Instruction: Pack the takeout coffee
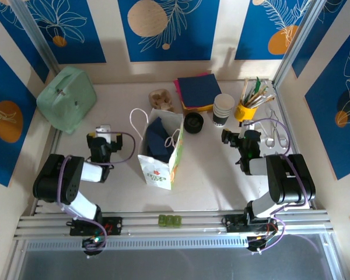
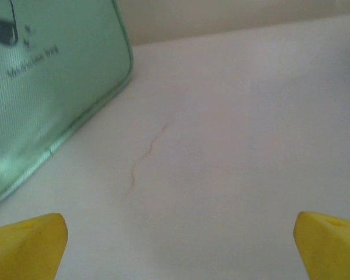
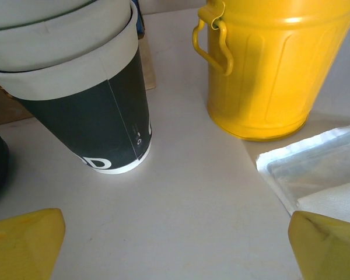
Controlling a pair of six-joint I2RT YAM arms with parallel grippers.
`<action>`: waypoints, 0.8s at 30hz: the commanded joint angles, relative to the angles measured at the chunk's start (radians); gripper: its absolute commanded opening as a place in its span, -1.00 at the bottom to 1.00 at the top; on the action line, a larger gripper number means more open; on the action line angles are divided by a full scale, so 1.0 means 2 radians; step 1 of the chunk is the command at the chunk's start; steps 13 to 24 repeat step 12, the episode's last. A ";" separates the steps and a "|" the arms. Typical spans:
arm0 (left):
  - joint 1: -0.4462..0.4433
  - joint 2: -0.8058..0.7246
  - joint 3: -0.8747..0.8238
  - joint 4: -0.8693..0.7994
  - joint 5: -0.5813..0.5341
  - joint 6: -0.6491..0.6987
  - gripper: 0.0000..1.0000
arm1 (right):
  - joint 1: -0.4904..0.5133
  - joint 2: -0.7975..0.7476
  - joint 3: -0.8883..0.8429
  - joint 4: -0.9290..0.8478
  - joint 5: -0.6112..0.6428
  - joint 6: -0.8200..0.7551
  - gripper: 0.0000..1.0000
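Cup [image 3: 105, 116]: upright stack, axis vertical, just ahead-left of your right gripper [image 3: 175, 251], which is spread wide and empty. Bucket [image 3: 268, 64] ahead-right. Left gripper [image 2: 181, 248]: wide, empty, well apart. Your nearer arm: right.

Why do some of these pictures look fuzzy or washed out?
Top external: fairly soft, unevenly lit. Left wrist: soft focus, lettering on the green case smeared, table washed pale. Right wrist: takeout cups crisp, glare on the yellow bucket, near fingertips blurred.
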 commanded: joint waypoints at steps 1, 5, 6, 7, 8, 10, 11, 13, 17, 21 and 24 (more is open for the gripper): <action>0.007 -0.006 0.005 -0.015 0.020 -0.012 0.99 | -0.002 -0.001 0.007 0.017 -0.009 -0.009 0.98; 0.007 -0.004 0.006 -0.011 0.025 -0.009 0.99 | -0.002 -0.001 0.009 0.014 -0.010 -0.009 0.98; 0.006 -0.005 0.006 -0.014 0.025 -0.009 0.99 | -0.003 -0.001 0.010 0.013 -0.012 -0.009 0.98; 0.007 -0.004 0.006 -0.012 0.025 -0.009 0.99 | -0.003 -0.001 0.010 0.012 -0.012 -0.009 0.98; 0.007 -0.004 0.006 -0.013 0.024 -0.009 0.99 | -0.002 -0.001 0.010 0.012 -0.012 -0.009 0.98; 0.007 -0.004 0.006 -0.012 0.025 -0.009 0.99 | -0.003 -0.002 0.008 0.014 -0.012 -0.009 0.98; 0.007 -0.004 0.006 -0.014 0.025 -0.009 0.99 | -0.003 -0.002 0.006 0.018 -0.012 -0.009 0.98; 0.006 -0.004 0.006 -0.012 0.025 -0.009 0.99 | -0.003 -0.004 0.002 0.025 -0.008 -0.008 0.98; 0.006 -0.004 0.006 -0.012 0.025 -0.009 0.99 | -0.003 -0.004 0.002 0.025 -0.008 -0.008 0.98; 0.006 -0.004 0.006 -0.012 0.025 -0.009 0.99 | -0.003 -0.004 0.002 0.025 -0.008 -0.008 0.98; 0.006 -0.004 0.006 -0.012 0.025 -0.009 0.99 | -0.003 -0.004 0.002 0.025 -0.008 -0.008 0.98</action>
